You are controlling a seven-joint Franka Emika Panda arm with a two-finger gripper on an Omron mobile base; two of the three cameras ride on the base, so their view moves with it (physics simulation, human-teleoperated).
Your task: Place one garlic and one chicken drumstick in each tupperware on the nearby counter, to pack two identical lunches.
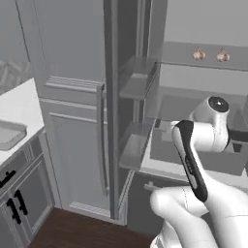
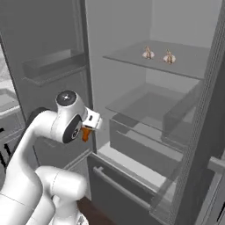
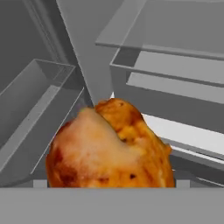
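1. Open fridge (image 2: pixel 145 132) is the landmark; its door stands swung wide on the left, with door bins (image 1: pixel 133 145) facing inward
2. Two garlic bulbs (image 2: pixel 148 53) sit side by side on the upper glass shelf (image 2: pixel 176 66) of the fridge, near each other but apart; the same pair shows in the left base view (image 1: pixel 198 54)
3. Chicken drumstick (image 3: pixel 109 148) sits right at the fingers in the hand view, fat golden-brown end toward the camera, in front of the fridge's lower shelves
4. In the right base view a small orange bit of the drumstick (image 2: pixel 85 134) shows under the white hand, just outside the fridge's lower left, beside the door edge
5. Fingers are closed around the drumstick and appear to grip it; finger tips themselves are hidden behind the meat, contact can't be seen directly
6. Gripper (image 2: pixel 88 127) hangs left of the fridge drawer (image 2: pixel 140 151), above the freezer drawer handle (image 2: pixel 118 189)
7. White marble-look counter (image 1: pixel 19 106) lies left of the fridge door; a grey tupperware (image 1: pixel 9 135) rests on it at the edge of the left base view
8. Dark wood floor (image 1: pixel 72 232) shows below the fridge door
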